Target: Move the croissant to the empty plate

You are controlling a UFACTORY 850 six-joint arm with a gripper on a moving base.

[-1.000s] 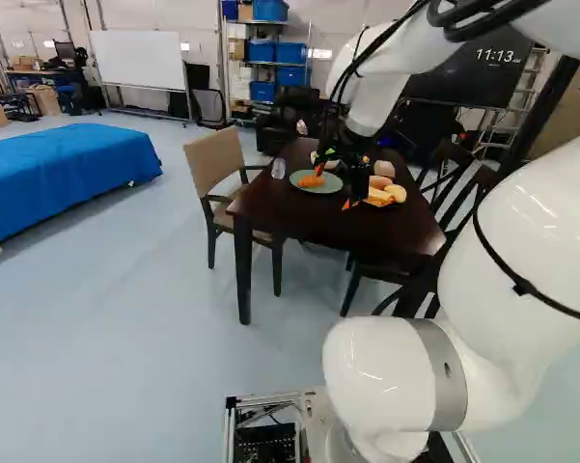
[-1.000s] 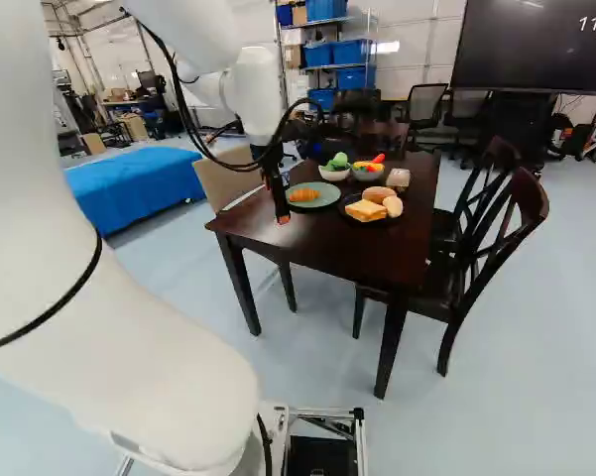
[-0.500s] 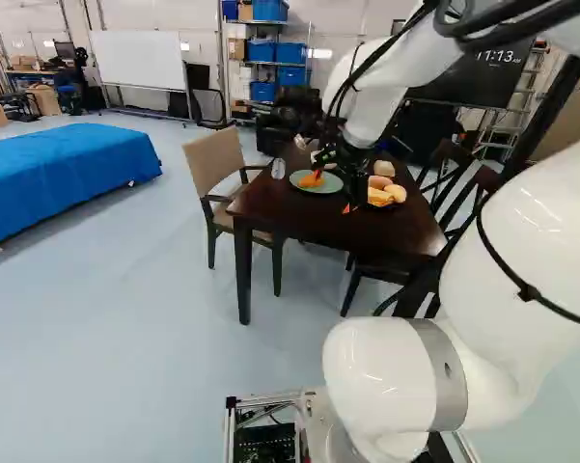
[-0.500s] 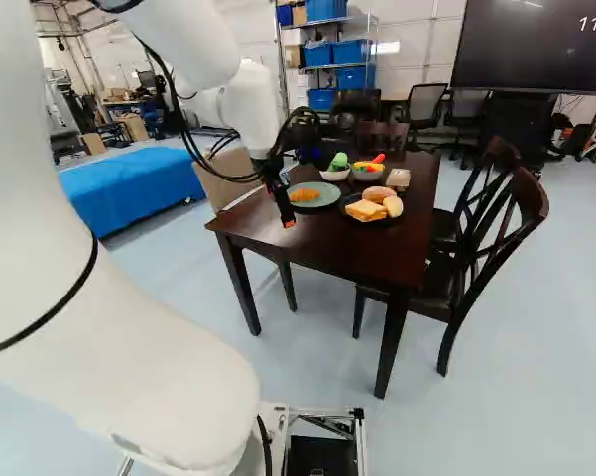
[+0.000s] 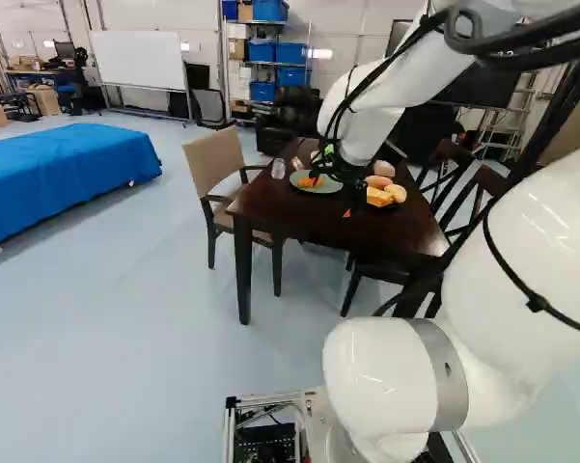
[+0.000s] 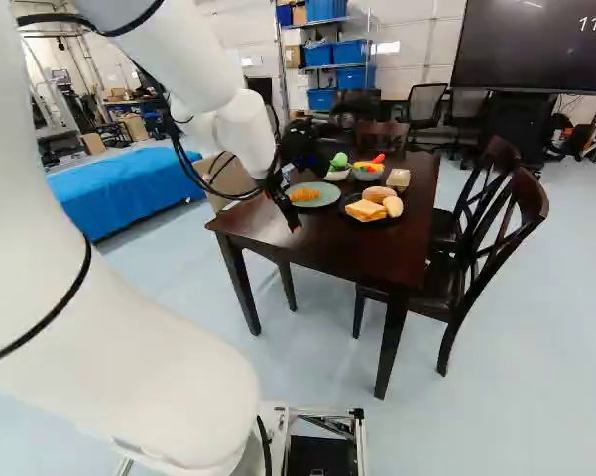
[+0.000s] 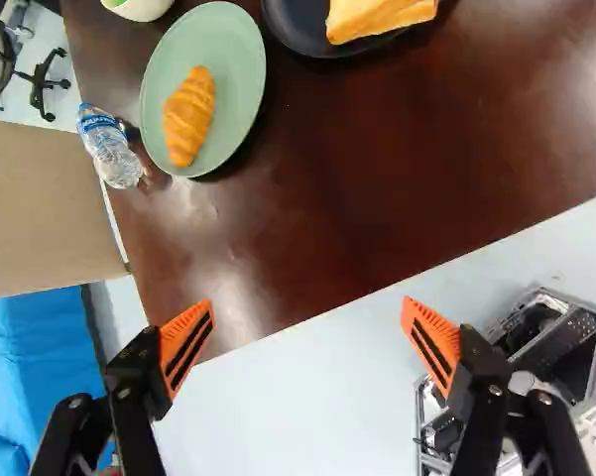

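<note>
I found the gripper point(image 5: 332, 195) spread wide near the table point(image 7: 377, 198). The croissant point(image 7: 188, 116) lay on the green plate point(image 7: 240, 89), a clear bottle point(image 7: 111, 147) standing just beside that plate.

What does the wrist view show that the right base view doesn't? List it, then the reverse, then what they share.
Only the wrist view: the water bottle beside the green plate, and both fingers of the gripper, standing well apart.

Only the right base view: the large dark screen, the shelf with blue bins, and the bowl with red and yellow pieces.

Both: the croissant on the green plate, the toast on the dark plate, and the table.
</note>
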